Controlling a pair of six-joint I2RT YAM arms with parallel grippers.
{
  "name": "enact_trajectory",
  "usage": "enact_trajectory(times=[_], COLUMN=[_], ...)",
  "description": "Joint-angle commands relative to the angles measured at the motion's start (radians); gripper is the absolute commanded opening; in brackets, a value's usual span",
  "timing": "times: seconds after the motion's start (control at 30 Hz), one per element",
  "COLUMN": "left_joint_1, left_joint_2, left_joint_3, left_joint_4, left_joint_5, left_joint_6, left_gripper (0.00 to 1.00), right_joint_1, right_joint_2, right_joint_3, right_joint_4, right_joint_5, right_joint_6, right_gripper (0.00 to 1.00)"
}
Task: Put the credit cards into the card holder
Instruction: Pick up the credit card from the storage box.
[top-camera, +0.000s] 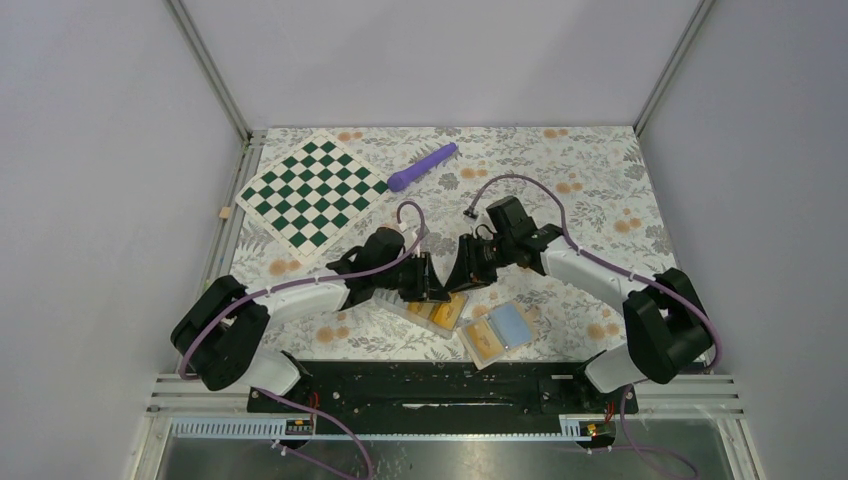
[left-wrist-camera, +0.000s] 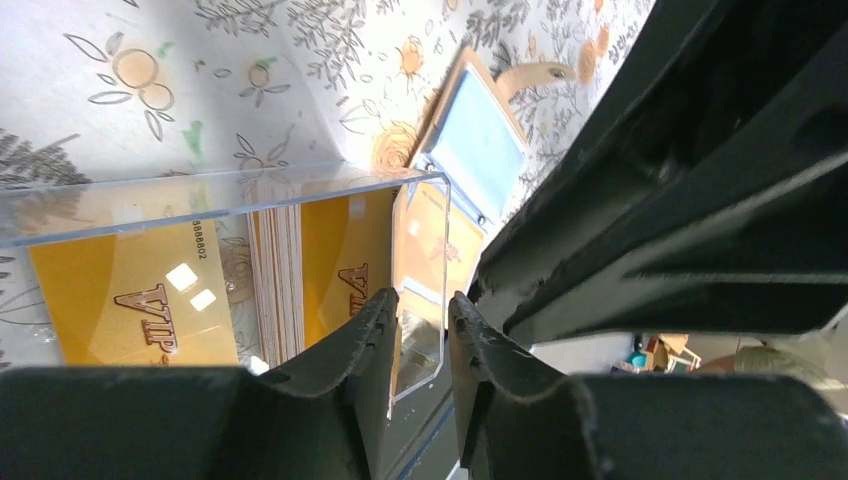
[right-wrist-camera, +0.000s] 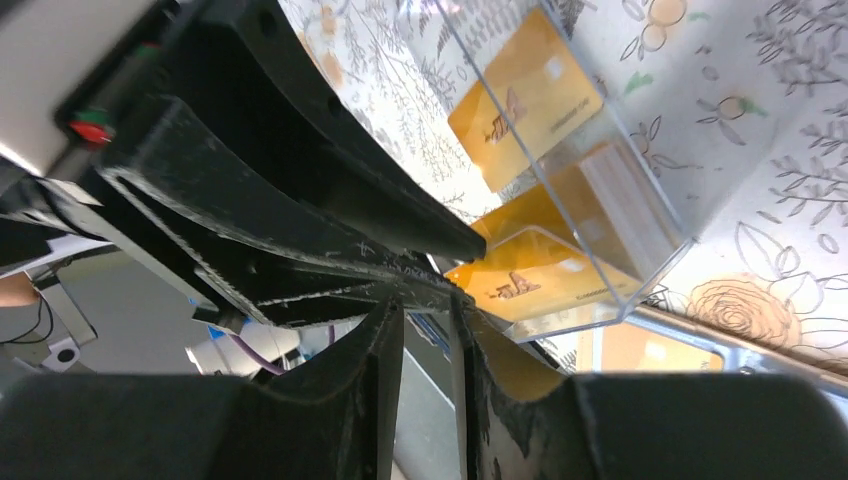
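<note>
A clear plastic case (top-camera: 437, 312) holding several orange-yellow credit cards (left-wrist-camera: 130, 300) lies near the table's front edge. The tan card holder (top-camera: 497, 332) lies open just right of it, showing a light blue pocket (left-wrist-camera: 478, 140) and an orange card. My left gripper (top-camera: 432, 285) stands over the case, its jaws almost together with nothing between them. My right gripper (top-camera: 462, 272) is close against the left one, its jaws slightly apart with nothing between them. The cards (right-wrist-camera: 525, 100) and case also show in the right wrist view.
A green-and-white chessboard mat (top-camera: 312, 192) lies at the back left. A purple stick-shaped object (top-camera: 422, 166) lies at the back centre. The two arms nearly touch above the case. Grey walls enclose the flowered table on three sides.
</note>
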Motion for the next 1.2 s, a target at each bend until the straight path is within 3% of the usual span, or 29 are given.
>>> enact_trajectory(times=[0.0, 0.37, 0.6, 0.9, 1.17], left_joint_1=[-0.014, -0.014, -0.014, -0.022, -0.055], left_joint_2=[0.003, -0.015, -0.019, -0.021, 0.018], left_joint_3=[-0.002, -0.005, 0.018, 0.074, 0.120], left_joint_4=[0.012, 0.005, -0.019, -0.060, -0.082], left_joint_5=[0.085, 0.088, 0.100, 0.125, 0.151], left_joint_6=[-0.018, -0.023, -0.019, -0.020, -0.017], left_gripper=[0.27, 0.28, 0.29, 0.30, 0.31], right_joint_1=[-0.040, -0.070, -0.070, -0.070, -0.070], right_joint_2=[-0.060, -0.088, -0.137, -0.124, -0.058], right_joint_3=[-0.031, -0.007, -0.038, -0.155, -0.161], right_joint_4=[0.073, -0.111, -0.200, -0.083, 0.018], right_joint_5=[0.003, 0.096, 0.121, 0.045, 0.007], right_joint_6=[0.016, -0.089, -0.087, -0.006, 0.039], right_gripper=[0.30, 0.31, 0.44, 0.48, 0.48])
